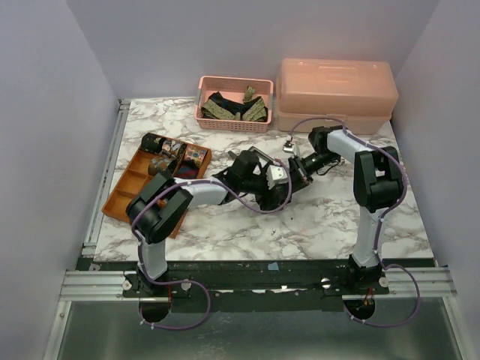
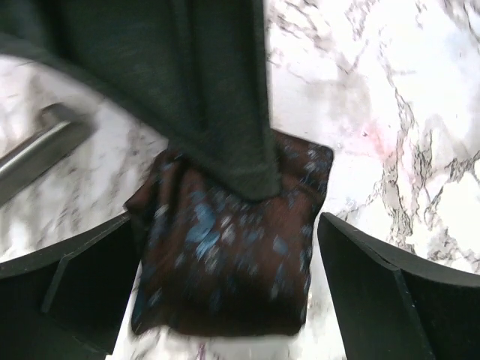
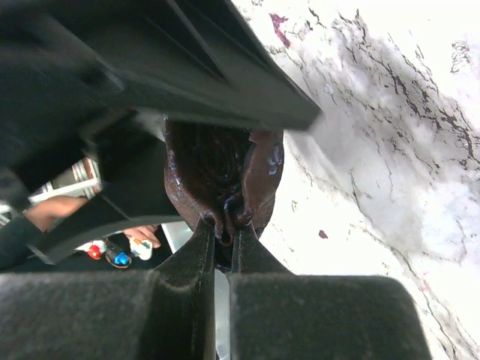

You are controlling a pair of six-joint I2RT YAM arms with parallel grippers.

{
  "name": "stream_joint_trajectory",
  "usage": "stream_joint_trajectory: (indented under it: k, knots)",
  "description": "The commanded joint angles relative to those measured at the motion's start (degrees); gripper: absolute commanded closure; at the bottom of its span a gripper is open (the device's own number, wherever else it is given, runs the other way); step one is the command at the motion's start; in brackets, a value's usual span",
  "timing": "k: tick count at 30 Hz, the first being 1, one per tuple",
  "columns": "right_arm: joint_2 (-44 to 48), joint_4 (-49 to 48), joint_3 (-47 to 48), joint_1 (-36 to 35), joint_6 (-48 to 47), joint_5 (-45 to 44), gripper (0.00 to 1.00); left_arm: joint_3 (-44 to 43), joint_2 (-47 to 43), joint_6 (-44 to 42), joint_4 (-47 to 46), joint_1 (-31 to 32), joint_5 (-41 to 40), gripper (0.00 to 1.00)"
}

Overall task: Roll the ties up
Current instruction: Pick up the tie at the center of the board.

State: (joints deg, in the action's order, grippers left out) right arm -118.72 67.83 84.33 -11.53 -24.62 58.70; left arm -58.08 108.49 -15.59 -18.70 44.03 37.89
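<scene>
Veined marble worktop (image 2: 390, 112); left claw (image 2: 225, 219) spread wide around a rolled brown, blue-flecked tie (image 2: 225, 292), right claw (image 3: 223, 236) pinching its glossy edge

Pale lilac-grey walls (image 1: 45, 75) enclose three sides. White, grey-veined marble desk (image 1: 322, 225). Aluminium rail (image 1: 97, 283) along near edge. Even, soft light.

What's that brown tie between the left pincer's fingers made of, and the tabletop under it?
The brown tie: woven fabric, probably silk or polyester, slight sheen, blue pattern, soft folds. The tabletop: marble-look surface, glossy white with grey veins; real stone or laminate, cannot tell.
</scene>
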Motion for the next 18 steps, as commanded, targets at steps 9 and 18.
stream_joint_trajectory:
  k: [9, 18]
  knots:
    - [4.0, -0.9, 8.8, 1.0, 3.8, -2.4, 1.0, -6.5, -20.5, 14.9, 27.9, -17.8, -3.6, 0.02]
    - [2.9, 0.1, 18.9, 0.1, 4.5, 2.1, 1.0, -14.2, -21.7, 31.0, 40.2, -29.4, 19.3, 0.02]
